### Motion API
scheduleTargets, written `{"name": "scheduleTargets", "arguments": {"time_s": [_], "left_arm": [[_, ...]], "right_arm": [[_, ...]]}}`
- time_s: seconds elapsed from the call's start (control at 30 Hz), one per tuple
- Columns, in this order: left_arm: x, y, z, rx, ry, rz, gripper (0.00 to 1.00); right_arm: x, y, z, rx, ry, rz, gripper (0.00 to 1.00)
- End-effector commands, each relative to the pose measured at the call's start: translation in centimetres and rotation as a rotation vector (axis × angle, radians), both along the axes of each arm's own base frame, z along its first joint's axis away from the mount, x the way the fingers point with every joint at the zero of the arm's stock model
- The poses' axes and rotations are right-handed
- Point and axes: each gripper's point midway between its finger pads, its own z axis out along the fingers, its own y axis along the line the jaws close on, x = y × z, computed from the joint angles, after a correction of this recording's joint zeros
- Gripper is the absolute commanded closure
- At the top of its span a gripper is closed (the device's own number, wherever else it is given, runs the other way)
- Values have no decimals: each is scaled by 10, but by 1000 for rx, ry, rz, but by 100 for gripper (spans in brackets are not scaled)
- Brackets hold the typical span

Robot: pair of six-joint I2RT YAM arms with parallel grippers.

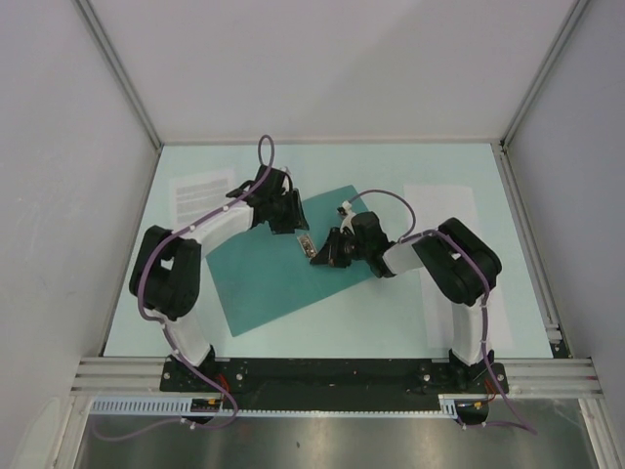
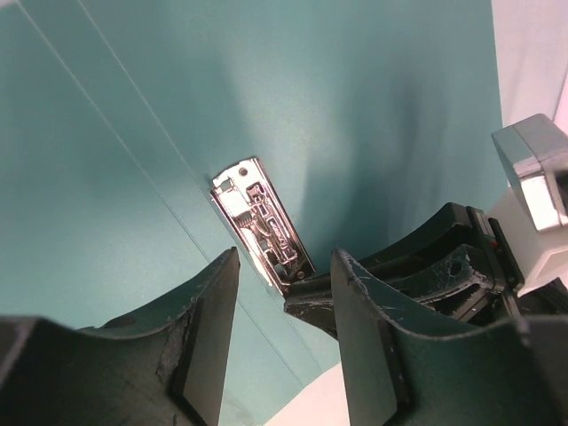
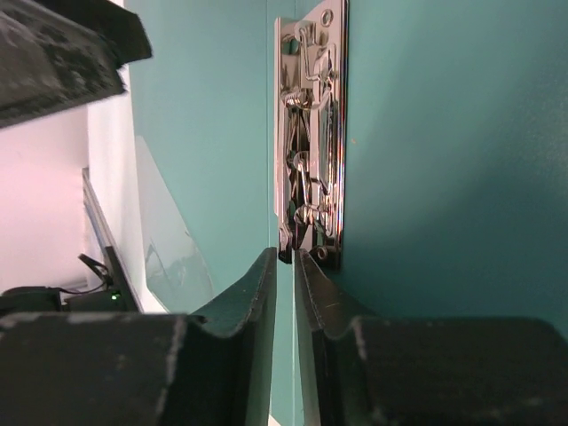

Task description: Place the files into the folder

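The teal folder (image 1: pixel 273 274) lies open and flat in the middle of the table, with a shiny metal clip (image 1: pixel 305 244) near its spine. My right gripper (image 3: pixel 286 255) is pinched on the near end of that clip (image 3: pixel 311 133), with only a thin slit between its fingers. My left gripper (image 2: pixel 284 257) hovers open just above the folder (image 2: pixel 311 106) beside the clip (image 2: pixel 262 226), holding nothing. The printed sheet (image 1: pixel 200 195) lies at the far left. The nearly blank sheet (image 1: pixel 435 205) lies at the right, partly under my right arm.
White walls and aluminium posts (image 1: pixel 127 88) close in the table on three sides. A metal rail (image 1: pixel 322 376) runs along the near edge at the arm bases. The two grippers sit close together over the folder's far half.
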Motion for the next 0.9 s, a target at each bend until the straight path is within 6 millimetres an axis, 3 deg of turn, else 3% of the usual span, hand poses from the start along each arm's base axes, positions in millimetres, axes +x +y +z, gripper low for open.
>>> {"name": "scheduleTargets", "arguments": {"time_s": [0.0, 0.1, 0.2, 0.4, 0.5, 0.53, 0.6, 0.63, 0.7, 0.77, 0.8, 0.87], "left_arm": [[16, 2, 5, 76, -46, 14, 49], [21, 6, 1, 138, -33, 32, 52], [25, 6, -7, 161, 0, 41, 56], [22, 9, -26, 217, 25, 45, 56], [11, 8, -28, 219, 32, 33, 56], [-1, 6, -33, 227, 40, 17, 56], [-7, 5, -19, 210, -7, 22, 55], [-20, 8, -28, 209, 17, 18, 55], [-30, 0, -17, 125, 9, 7, 55], [-43, -3, -18, 66, 15, 3, 55], [-47, -3, -8, 33, -12, 10, 55], [-59, 0, -12, -4, -10, 31, 59]], "right_arm": [[16, 9, 16, 105, -12, -8, 80], [19, 10, 17, 117, -10, -20, 83], [18, 10, 13, 121, 1, -19, 100], [9, 7, 2, 42, 6, -12, 100], [2, 6, 3, -8, -6, -19, 100], [-5, 2, -2, -32, 9, -21, 100], [-11, 1, 2, -45, 3, -33, 100], [-17, -4, -3, -67, 17, -39, 100], [-19, -8, -1, -96, -7, -54, 100], [-17, -14, -4, -141, -27, -67, 100], [-15, -15, -3, -145, -38, -73, 100], [-10, -20, -3, -150, -43, -82, 100]]}}
